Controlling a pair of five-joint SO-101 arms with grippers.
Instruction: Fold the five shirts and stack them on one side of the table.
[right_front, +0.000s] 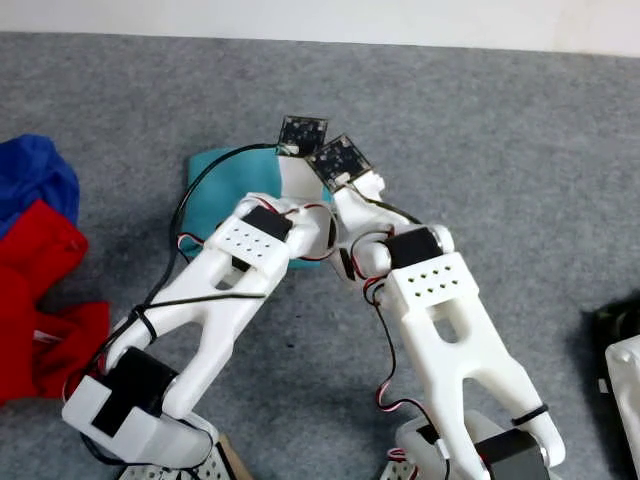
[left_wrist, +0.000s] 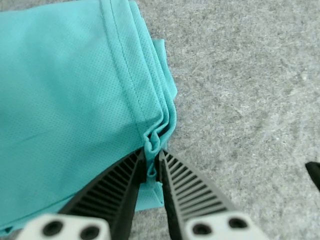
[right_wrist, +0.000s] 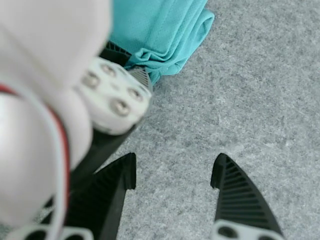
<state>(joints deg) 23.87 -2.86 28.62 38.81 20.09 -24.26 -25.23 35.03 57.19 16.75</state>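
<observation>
Left gripper (left_wrist: 152, 170): clamped down, and it's got cloth! The jaws pinch the layered hem of the folded teal knit shirt (left_wrist: 75, 100) right at its edge.
Teal shirt: lying flat on the grey felt-like table top (right_front: 500, 150), mid-table, tucked under both wrists in the high view.
Right gripper (right_wrist: 172, 172): jaws spread wide, nothing between them, hovering over bare grey surface.
Key relation: the shirt's stacked fold line runs straight on away from the left jaws. For the right jaws the shirt lies ahead, past the left gripper, not touching.
Nearer arm: the left, no contest. It is on the cloth, the right just beside it.
Waiting: a crumpled red shirt (right_front: 40, 290) and a blue shirt (right_front: 35, 175) at the table's edge, side by side.
</observation>
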